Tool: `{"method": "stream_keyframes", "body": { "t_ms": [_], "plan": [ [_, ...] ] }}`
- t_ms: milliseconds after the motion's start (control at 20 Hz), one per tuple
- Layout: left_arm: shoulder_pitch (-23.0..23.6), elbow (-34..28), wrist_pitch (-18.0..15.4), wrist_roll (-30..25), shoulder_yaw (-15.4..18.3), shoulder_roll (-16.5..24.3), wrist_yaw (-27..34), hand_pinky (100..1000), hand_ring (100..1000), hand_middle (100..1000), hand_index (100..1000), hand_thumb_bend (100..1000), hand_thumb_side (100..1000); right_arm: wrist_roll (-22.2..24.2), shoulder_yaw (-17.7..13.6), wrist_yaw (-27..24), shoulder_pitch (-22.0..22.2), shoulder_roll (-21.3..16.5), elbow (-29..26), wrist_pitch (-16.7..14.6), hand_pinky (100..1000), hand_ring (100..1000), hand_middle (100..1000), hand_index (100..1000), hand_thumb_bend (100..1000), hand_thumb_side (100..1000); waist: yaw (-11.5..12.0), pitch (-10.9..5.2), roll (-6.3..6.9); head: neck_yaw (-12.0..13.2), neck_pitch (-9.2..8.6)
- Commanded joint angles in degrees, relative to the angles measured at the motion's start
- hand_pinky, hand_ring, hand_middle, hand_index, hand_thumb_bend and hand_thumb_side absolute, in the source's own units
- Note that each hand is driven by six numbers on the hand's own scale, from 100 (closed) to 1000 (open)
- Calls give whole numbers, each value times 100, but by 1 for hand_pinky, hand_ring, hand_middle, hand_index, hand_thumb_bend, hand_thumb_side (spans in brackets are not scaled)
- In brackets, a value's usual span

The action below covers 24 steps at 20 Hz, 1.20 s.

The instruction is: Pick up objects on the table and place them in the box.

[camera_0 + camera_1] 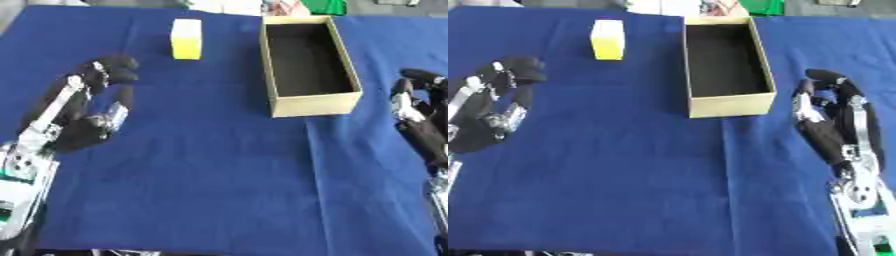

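Yellow block (185, 39), a plain rectangular solid with a paler top and no writing that can be read, lies at about 11 o'clock on the surface, just left of the box and apart from it. Left hand (86, 112), black with silver links, hovers at 9 o'clock, fingers relaxed and slightly spread, holding nothing. Right hand (830, 122) hovers at 3 o'clock, fingers likewise loosely extended and empty. Box (276, 107), tan cardboard, open-topped, dark inside, stands at 1 o'clock. Blue cloth (227, 175), faintly creased, covers the surface.
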Motion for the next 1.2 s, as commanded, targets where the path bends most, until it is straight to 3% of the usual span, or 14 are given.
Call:
{"method": "stream_keyframes", "body": {
  "t_ms": [50,250,700,1200],
  "plan": [
    [-53,-104,-20,-7,46,92,-11,874,801,809,881,100,431,-5,-34,-19,-44,-31,-112,-7,688,947,528,745,100,392,1,-90,17,13,-47],
    [-159,-197,-156,-57,68,414,-246,877,839,861,919,100,337,3,-28,-10,-38,-47,-109,-7,688,947,528,745,100,388,-12,-104,41,9,-41],
    [-608,-189,-512,36,-27,1469,-1030,862,851,882,934,100,127,19,-15,1,-30,-85,-94,-8,688,947,528,745,100,385,-85,-125,130,-20,-63],
    [-1659,602,-736,240,-423,2791,-1272,842,854,888,940,231,120,55,26,-3,-37,-106,-80,-10,688,948,528,745,100,384,-230,-145,225,3,-75]
  ]
}}
